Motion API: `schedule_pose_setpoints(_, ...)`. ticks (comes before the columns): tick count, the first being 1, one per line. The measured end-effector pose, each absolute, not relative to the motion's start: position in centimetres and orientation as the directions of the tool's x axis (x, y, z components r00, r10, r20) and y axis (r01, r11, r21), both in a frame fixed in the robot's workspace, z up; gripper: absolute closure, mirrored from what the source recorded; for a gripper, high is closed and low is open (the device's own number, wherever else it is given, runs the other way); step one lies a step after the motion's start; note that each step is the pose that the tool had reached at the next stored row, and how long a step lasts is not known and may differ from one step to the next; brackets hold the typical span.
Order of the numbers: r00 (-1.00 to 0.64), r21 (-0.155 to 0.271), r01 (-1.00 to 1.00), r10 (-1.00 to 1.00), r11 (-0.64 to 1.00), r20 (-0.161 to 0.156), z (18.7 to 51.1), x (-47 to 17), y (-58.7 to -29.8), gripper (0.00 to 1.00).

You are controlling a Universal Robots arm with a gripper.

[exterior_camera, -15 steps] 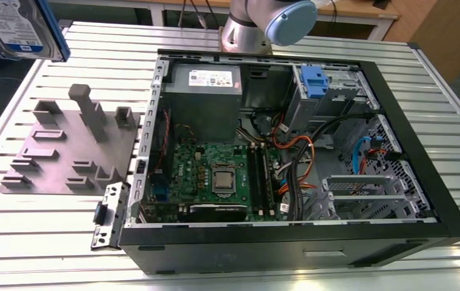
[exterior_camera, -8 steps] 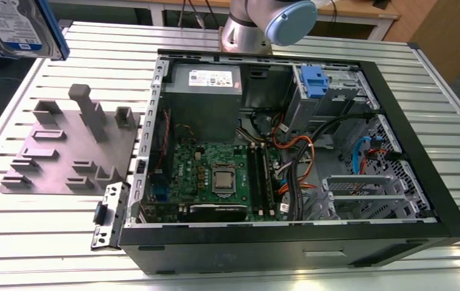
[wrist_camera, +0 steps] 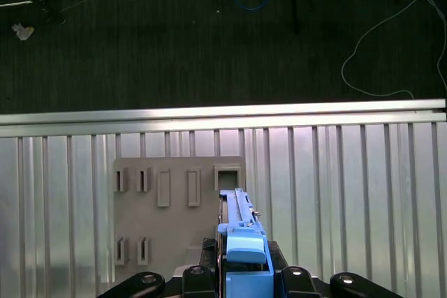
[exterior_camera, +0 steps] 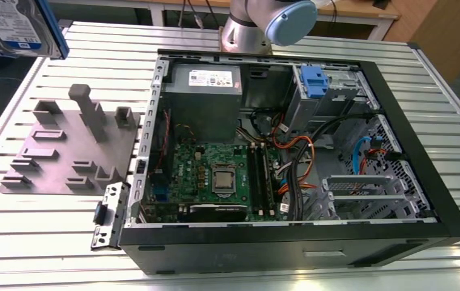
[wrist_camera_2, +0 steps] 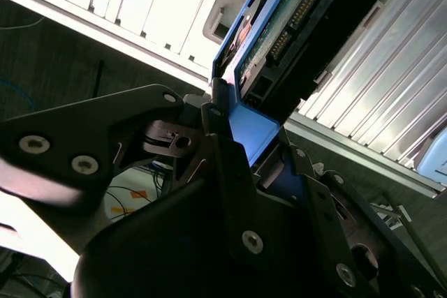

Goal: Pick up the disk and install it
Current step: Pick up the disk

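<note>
One silver rectangular hard disk in a bright blue plastic carrier (exterior_camera: 7, 27): the gripper (wrist_camera_2: 248, 137) is clamping its blue frame and holding it aloft. Pick-up is looking done; installing is remaining. One grey slotted holder plate (wrist_camera: 178, 228) is lying beneath the gripper. One open black computer case (exterior_camera: 423, 182) is sitting well apart.

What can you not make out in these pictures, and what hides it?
1. The disk is cut off by the exterior view's upper left corner.
2. Where the tool meets the disk is hidden by the tool's own body, second wrist view.
3. Inside of the drive cage: hidden by its own metal, exterior view.
</note>
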State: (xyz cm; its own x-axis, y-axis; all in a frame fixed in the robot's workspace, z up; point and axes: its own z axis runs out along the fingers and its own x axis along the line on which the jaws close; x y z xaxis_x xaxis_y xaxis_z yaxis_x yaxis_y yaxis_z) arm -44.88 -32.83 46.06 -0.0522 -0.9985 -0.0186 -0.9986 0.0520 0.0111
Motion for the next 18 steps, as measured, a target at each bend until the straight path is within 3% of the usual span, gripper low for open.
schedule_pose_setpoints(18,-0.052,0.011,-0.999,-0.998,0.052,-0.018,46.23,-44.88,-33.0,0.63)
